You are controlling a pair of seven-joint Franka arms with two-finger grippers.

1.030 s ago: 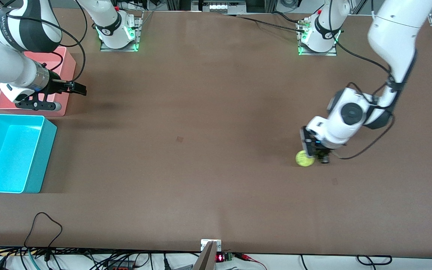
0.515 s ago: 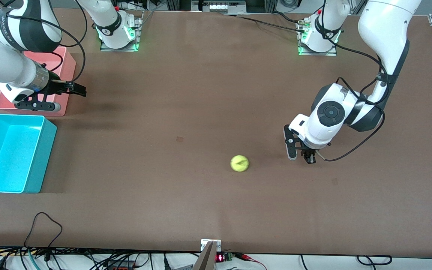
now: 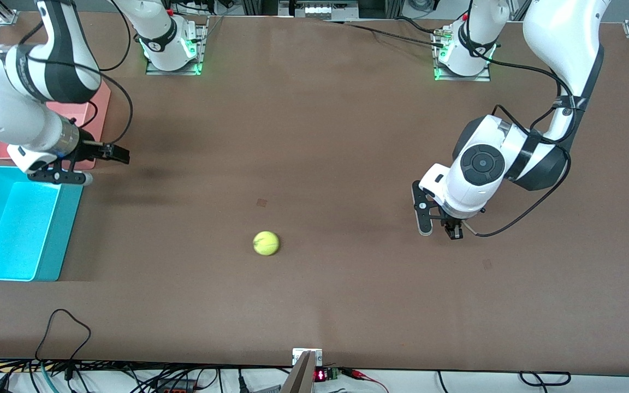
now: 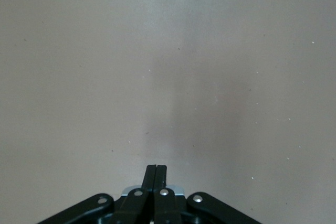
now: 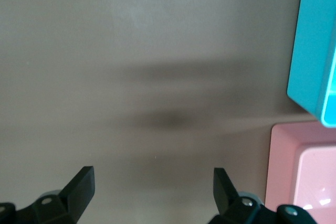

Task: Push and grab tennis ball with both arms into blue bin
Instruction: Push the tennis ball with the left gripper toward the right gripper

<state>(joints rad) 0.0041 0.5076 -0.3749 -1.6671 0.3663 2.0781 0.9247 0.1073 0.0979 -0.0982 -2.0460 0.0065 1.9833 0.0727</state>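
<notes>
Currently, ball [image 3: 266,243]: alone mid-table, untouched; likely light, fuzzy, rolls easily; grasp across its middle.
Left gripper [image 3: 452,231]: fingers together, empty.
Right gripper [image 3: 108,164]: fingers apart, near bin [image 3: 72,218].

- The tennis ball [image 3: 266,243] wears a fuzzy, matt yellow-green felt.
- The table [image 3: 314,136] shows a flat, matt brown surface, finely speckled under the left gripper [image 4: 156,174].
- The blue bin [image 3: 47,262], beside the right gripper [image 5: 152,182], looks like smooth plastic with a soft sheen.
- The pink bin [image 5: 302,171] is smooth plastic too, catching glossy highlights.
- Both arms [image 3: 560,33] have glossy white shells; the gripper fingers are matt black.
</notes>
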